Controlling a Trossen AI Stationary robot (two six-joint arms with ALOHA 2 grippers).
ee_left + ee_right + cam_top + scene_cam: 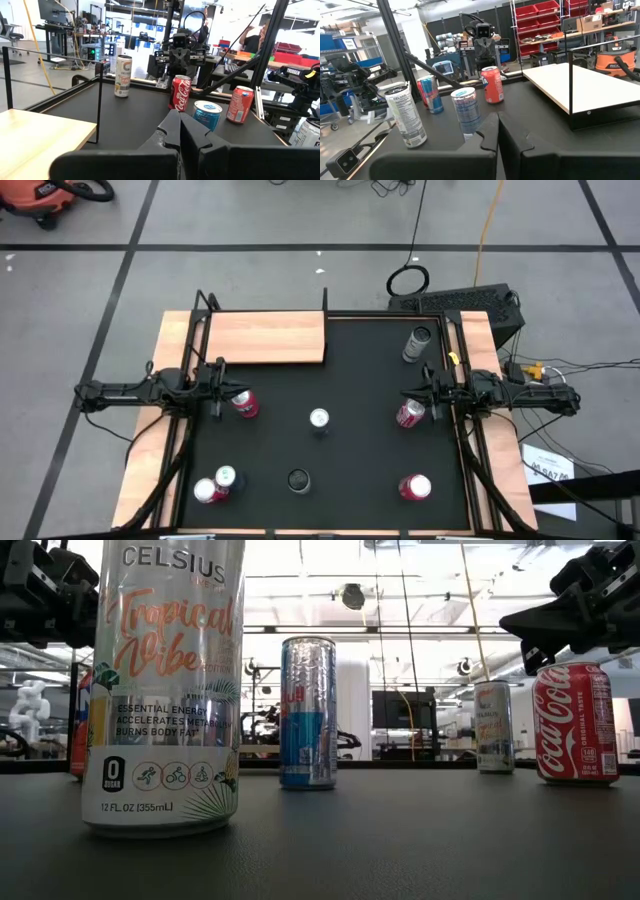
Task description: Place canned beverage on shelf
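At the counter's far-left corner lies the flat light-brown wooden shelf [266, 338], bare. Left hand [222, 375], fingers closed and empty, sits just off its near edge; an upright red cola can [244, 404] stands right beside it, so left arm is nearer. Right hand [430, 392] is closed, empty, well apart from the shelf.

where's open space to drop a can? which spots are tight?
The shelf is bare all over. Mat is open between the shelf and the Celsius can. Tight: two cans touching at the near left corner, and a Coke beside the left claw.
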